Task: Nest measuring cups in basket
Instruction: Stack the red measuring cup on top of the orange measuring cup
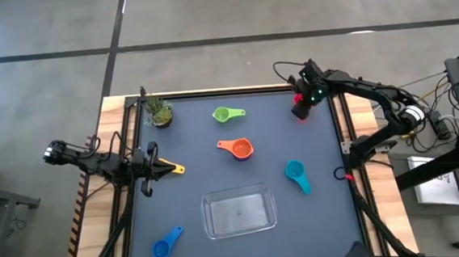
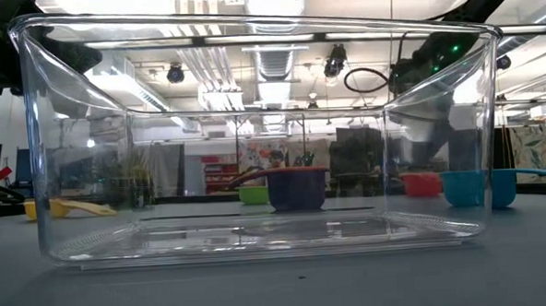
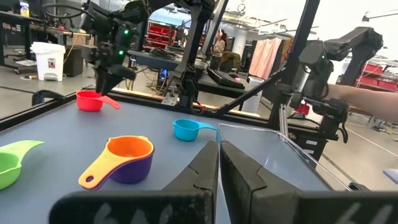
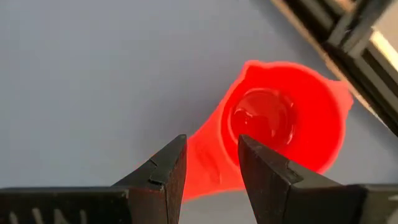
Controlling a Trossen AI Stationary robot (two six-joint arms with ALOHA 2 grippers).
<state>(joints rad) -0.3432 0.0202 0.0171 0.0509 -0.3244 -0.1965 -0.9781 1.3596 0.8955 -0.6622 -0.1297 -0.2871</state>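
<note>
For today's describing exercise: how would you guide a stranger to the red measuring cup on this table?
Start at the dark table and go to its far right corner, where the right gripper hangs with fingers open. The red measuring cup lies directly under it. It is the only red cup, set well apart from the green cup.

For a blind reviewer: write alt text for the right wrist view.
The right gripper, fingers parted, hovers directly above a red measuring cup lying on the dark table; the fingertips frame the spot where its handle meets the bowl. The table's frame rail crosses one corner.
</note>
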